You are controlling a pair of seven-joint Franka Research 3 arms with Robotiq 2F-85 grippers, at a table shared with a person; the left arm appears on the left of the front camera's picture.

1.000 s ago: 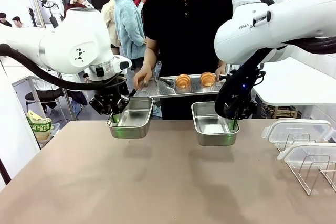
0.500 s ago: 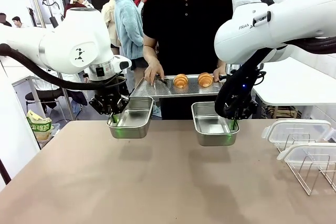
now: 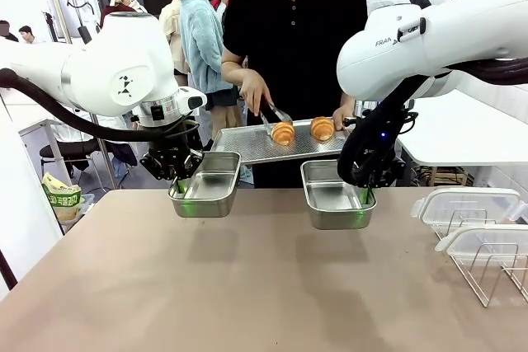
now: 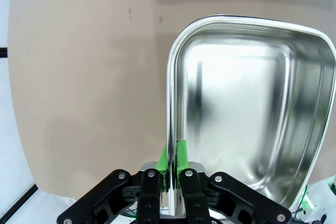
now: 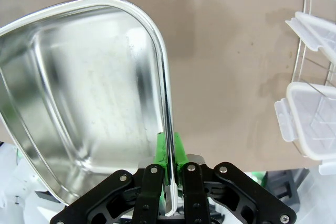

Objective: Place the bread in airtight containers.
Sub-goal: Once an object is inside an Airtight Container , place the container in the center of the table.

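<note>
The left jaws are clenched on the rim of the left tin (image 3: pixel 206 185) and the right jaws on the rim of the right tin (image 3: pixel 334 195), both tins empty, at the far side of the surface (image 3: pixel 247 286). Just behind, a person's hand (image 3: pixel 252 88) puts tongs (image 3: pixel 271 113) to the left croissant (image 3: pixel 283 132) on a tray (image 3: pixel 243 142); the right croissant (image 3: pixel 322 128) lies beside it

A matte brown tabletop (image 3: pixel 247 286) fills the lower half of the frame. At middle right stands 1 white table (image 3: pixel 462 133); at middle left, 1 black chair (image 3: pixel 70 152). Light is bright and even.
</note>
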